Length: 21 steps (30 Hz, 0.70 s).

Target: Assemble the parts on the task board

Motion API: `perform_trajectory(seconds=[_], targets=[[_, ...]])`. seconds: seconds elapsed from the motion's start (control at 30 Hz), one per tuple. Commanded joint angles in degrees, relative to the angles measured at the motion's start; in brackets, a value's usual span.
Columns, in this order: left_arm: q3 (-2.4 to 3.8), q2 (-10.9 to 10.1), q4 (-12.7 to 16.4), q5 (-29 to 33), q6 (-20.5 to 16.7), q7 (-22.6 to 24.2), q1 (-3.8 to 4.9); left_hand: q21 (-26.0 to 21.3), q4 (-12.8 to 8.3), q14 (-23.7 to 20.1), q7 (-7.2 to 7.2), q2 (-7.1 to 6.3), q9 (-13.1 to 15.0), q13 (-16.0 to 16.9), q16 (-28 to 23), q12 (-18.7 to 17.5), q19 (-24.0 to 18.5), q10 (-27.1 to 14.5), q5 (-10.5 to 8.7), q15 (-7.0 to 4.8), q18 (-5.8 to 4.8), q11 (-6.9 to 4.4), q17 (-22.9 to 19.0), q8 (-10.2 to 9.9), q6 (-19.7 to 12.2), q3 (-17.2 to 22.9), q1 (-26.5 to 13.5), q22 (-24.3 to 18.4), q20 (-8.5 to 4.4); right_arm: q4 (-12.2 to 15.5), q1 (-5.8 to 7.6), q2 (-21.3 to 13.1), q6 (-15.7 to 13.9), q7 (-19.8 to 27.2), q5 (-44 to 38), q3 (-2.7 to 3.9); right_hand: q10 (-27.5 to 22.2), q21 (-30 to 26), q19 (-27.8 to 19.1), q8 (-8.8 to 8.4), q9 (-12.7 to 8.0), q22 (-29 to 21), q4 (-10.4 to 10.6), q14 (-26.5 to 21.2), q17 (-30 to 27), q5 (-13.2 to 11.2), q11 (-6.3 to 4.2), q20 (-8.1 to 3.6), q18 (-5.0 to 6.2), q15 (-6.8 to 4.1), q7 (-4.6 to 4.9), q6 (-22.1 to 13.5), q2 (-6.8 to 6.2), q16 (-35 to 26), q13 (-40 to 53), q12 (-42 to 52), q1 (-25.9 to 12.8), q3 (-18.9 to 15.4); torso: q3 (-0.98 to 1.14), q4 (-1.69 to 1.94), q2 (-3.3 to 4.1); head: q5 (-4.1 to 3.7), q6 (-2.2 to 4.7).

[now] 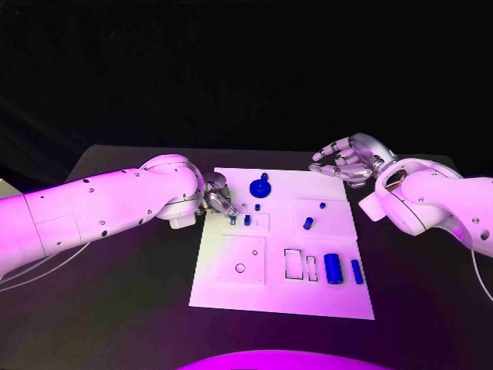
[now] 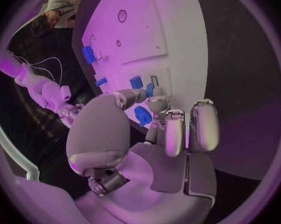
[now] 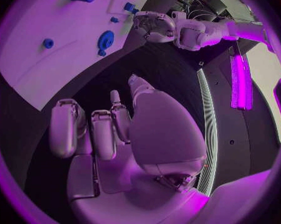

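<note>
On the white board point(image 1: 282, 297) I see, nearest me, two blue bars point(image 1: 333, 268) lying by its right edge. Farther up, my left hand point(image 1: 218, 200) sits at the board's left edge, fingertips down by a small blue piece point(image 1: 246, 220); whether it grips that piece I cannot tell. Beyond the board's far right corner my right hand point(image 1: 350, 159) hovers, fingers loosely curled, holding nothing.

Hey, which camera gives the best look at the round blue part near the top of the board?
The head view: the round blue part sits unobstructed on the task board. The right wrist view shows it small and angled; in the left wrist view I cannot pick it out for certain.
</note>
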Motion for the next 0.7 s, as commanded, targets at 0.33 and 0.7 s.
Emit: perform_trajectory(seconds=[0.33,0.7], targets=[[-0.14,0.0,0.4,-1.4,2.7,0.5,-0.06,0.3,-10.4,5.5,-0.58,0.37,0.1,0.0,0.4,0.2,0.6,0.5,0.24,-0.49,-1.17,-0.03,13.7,0.2,1.0,9.9,0.2,0.1,0.01,0.0,-0.1,0.0,0.9,0.4,-0.5,0.01,0.0,-0.3,0.3,0.4,0.1,1.7,0.0,2.8,2.8,0.4,-0.31,-0.2,0.88,-0.05,0.11,-0.3,-0.04,-0.3,4.3,-0.1,-0.5,0.4,0.04,-0.05,0.02,0.13,-0.16],[-0.37,0.1,0.3,-1.6,3.7,0.4,-0.09,0.2,-10.5,5.5,-0.58,0.34,0.1,-0.1,0.4,0.1,0.5,0.4,0.27,-0.5,-1.15,-0.04,13.6,0.2,1.0,9.9,0.2,0.1,0.01,0.0,-0.12,0.0,0.9,0.4,-0.4,0.01,0.0,-0.3,0.3,0.4,0.1,1.7,0.0,2.8,2.8,0.4,-0.31,-0.2,0.88,-0.05,0.11,-0.3,-0.04,-0.3,4.3,-0.1,-0.5,0.4,0.05,-0.06,-0.02,0.2,-0.33]])
